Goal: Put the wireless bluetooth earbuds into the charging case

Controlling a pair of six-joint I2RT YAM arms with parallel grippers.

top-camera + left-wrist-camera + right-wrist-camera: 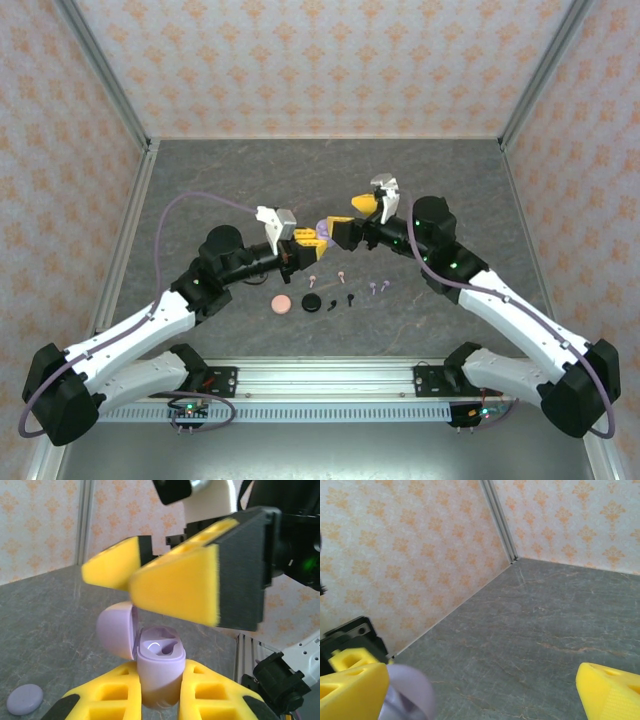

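Clenching an open lavender plastic charging case, left gripper sat just below the released, wide-open right gripper.

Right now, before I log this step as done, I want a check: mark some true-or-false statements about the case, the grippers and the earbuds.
1. The left gripper is shut on the lavender charging case. True.
2. The case's lid is closed. False: it stands hinged open.
3. The right gripper has its jaws wide open. True.
4. All the earbuds sit in the case. False: pink earbuds, lavender earbuds and black earbuds lie on the table.
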